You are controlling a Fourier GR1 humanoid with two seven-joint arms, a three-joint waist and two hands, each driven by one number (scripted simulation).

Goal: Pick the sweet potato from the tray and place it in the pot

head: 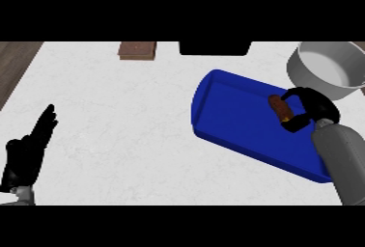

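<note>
One grasp in progress: right black hand [311, 110] is curled round the small brown oblong sweet potato [278, 108], which lies on the blue rectangular tray [228, 120]. Lift straight up to clear the rim, then carry to the grey metal pot [329, 67] just beyond. Left black hand [27, 149] rests with fingers straight.

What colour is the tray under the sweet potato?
The tray is bright blue, seen best in the head view, with the brown sweet potato on it.

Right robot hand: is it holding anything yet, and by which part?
The right robot hand curls round the sweet potato at its lower end, over the blue tray. Whether it is lifted cannot be told.
</note>
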